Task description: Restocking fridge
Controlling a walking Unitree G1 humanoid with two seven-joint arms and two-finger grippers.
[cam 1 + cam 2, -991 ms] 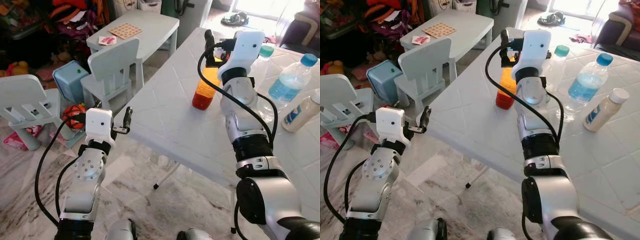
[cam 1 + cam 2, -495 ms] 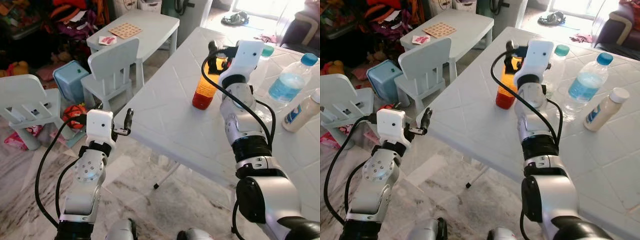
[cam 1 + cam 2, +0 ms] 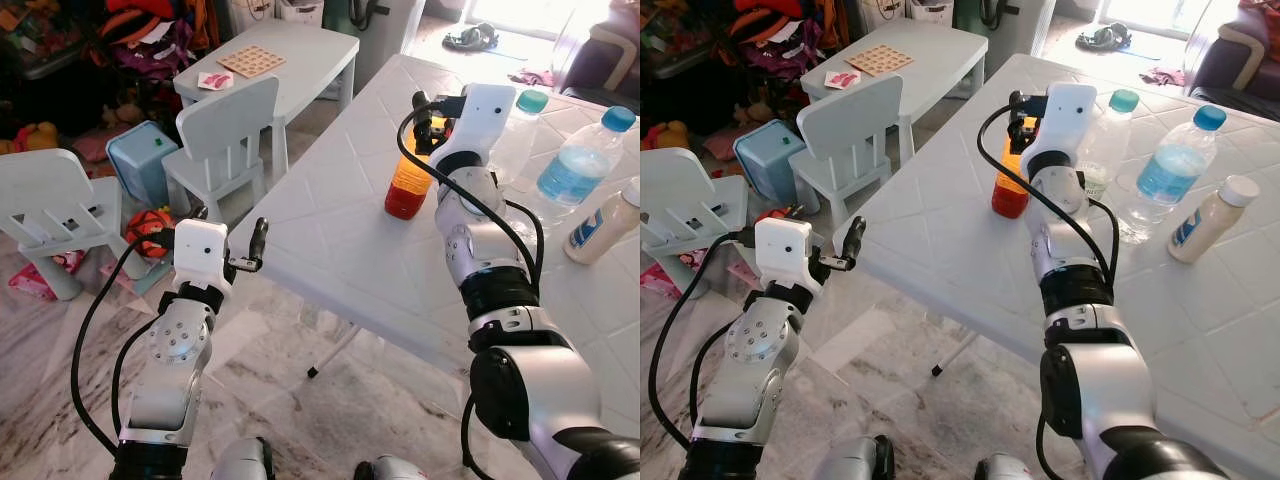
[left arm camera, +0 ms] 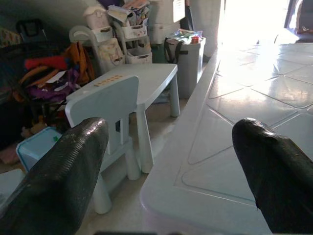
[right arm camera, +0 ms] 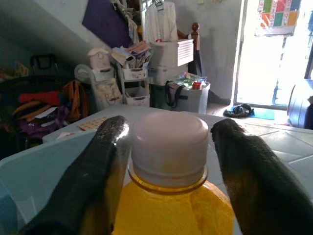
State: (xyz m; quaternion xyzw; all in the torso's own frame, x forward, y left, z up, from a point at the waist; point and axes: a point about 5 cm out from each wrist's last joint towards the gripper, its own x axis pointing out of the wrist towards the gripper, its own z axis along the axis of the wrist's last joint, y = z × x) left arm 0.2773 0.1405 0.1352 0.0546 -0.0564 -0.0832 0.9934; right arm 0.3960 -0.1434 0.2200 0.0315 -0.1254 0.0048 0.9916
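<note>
**Plastics, Rubber and Polished Stone**

The counter [image 3: 330, 220] is smooth, matt white plastic. The juice bottle [image 3: 408, 180] is glossy clear plastic with a matt cap. The right end effector [image 5: 168, 161] has rough-textured black fingers [image 5: 102, 166]. The floor [image 3: 50, 340] looks like polished marble.

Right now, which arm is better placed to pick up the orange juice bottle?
The right. The right gripper already has its jaws open on either side of the orange juice bottle at cap height. The left gripper hangs off the white table's near edge, far from the bottle.
</note>
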